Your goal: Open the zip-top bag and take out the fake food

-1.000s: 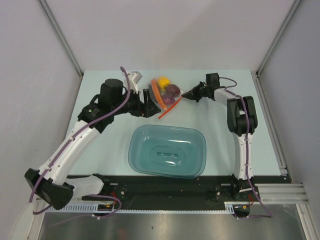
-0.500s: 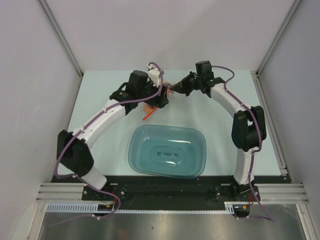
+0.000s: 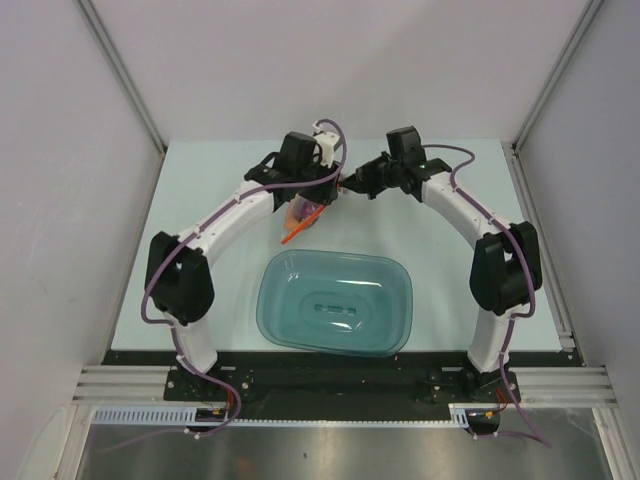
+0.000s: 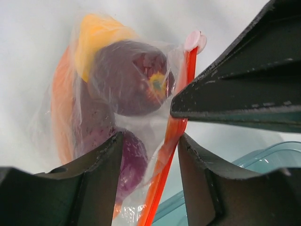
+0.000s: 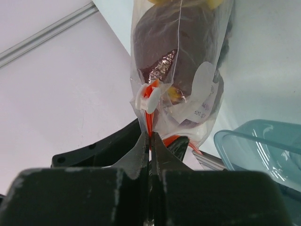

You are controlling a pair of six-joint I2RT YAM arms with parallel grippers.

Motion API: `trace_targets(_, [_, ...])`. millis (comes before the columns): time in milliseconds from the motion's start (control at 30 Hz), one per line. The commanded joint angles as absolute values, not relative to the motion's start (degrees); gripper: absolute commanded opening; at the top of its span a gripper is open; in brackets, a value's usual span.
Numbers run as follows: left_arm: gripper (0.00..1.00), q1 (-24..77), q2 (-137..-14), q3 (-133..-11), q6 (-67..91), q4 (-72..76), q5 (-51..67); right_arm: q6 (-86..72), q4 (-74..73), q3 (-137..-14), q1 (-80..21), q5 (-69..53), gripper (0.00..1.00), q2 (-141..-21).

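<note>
Zip-top bag (image 5: 181,52) hangs above the worktop (image 3: 190,170), behind the teal tub (image 3: 335,300); right fingers (image 5: 141,146) pinched on its orange zip strip (image 4: 171,127); left fingers (image 4: 101,169) half open, closing around the bag's edge; mouth apparently not yet opened; fake food (image 4: 127,80) all inside.

In the top external view the zip-top bag (image 3: 295,228) is largely covered by the left gripper (image 3: 318,195), and its fake food (image 3: 304,211) is too small to be told apart. In the left wrist view the bag's lower end is cut off, and only a blurred corner of the teal tub (image 4: 282,155) is seen. In the right wrist view the bag's top and the yellow piece (image 5: 215,4) are cut off.
</note>
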State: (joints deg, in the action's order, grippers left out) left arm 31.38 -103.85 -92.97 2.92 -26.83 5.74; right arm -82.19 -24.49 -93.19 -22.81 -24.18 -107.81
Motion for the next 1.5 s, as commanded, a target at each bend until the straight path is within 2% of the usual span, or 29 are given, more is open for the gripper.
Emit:
trace_targets(0, [0.54,31.29,-105.2,-96.85,3.16,-27.33,5.71,-86.57,-22.41,-92.81,-24.08,-24.87,0.0,-103.45])
trace_targets(100, [0.58,31.29,-105.82,-98.0,3.34,-27.6,6.76,-86.84,-22.33,-92.9,-24.26,-24.43,0.0,-103.18])
trace_targets(267, [0.26,29.98,-107.05,-100.63,3.87,-29.87,8.69,-82.29,-21.88,-92.64,-23.65,-25.31,0.0,-101.7])
trace_targets(300, [0.09,29.27,-107.14,-101.07,4.22,-30.75,10.79,-80.26,-21.54,-92.29,-23.12,-25.31,0.01,-101.43])
trace_targets(333, [0.0,29.01,-107.14,-101.42,4.31,-31.11,11.59,-78.24,-21.01,-92.2,-22.77,-25.23,0.03,-101.08])
trace_targets(367, [0.0,28.74,-106.7,-101.51,4.39,-31.29,11.95,-73.87,-21.09,-92.28,-22.5,-25.31,0.12,-100.81])
trace_targets(433, [0.0,28.48,-106.26,-101.6,4.39,-32.17,13.35,-68.93,-21.27,-92.37,-21.1,-26.88,0.21,-99.85])
trace_targets(500, [0.0,28.13,-105.21,-101.6,4.31,-33.22,13.97,-59.39,-23.97,-92.55,-19.17,-27.33,0.37,-98.8])
trace_targets(567, [0.0,27.86,-104.42,-101.69,4.31,-33.66,16.08,-52.85,-24.61,-91.76,-17.67,-28.21,0.46,-98.0])
trace_targets(600, [0.0,27.43,-104.15,-101.6,4.39,-34.01,17.22,-46.91,-24.87,-91.24,-16.88,-28.39,0.51,-97.21])
trace_targets(767, [0.0,26.28,-103.54,-102.04,5.54,-34.63,24.69,-26.32,-22.32,-87.54,-15.29,-29.98,0.59,-96.06])
trace_targets(933, [0.0,26.02,-103.1,-102.74,3.78,-34.98,27.68,-7.16,-16.01,-86.66,-15.82,-37.16,0.62,-97.91])
trace_targets(1033, [0.0,25.31,-103.1,-103.62,2.99,-35.07,29.79,-2.83,-9.95,-85.96,-15.29,-42.7,0.62,-98.17])
trace_targets(1200, [0.0,24.7,-103.1,-103.62,2.55,-35.16,31.46,-2.55,-0.89,-83.41,-14.41,-48.48,0.6,-98.08])
trace_targets(1267, [0.0,24.35,-102.83,-103.36,2.64,-34.98,31.82,-0.19,-0.7,-83.41,-14.68,-52.71,0.57,-98.87])
trace_targets(1467, [0.0,23.56,-103.18,-103.18,2.72,-35.51,34.01,2.37,-1.32,-82.88,-16.52,-53.61,0.55,-100.63])
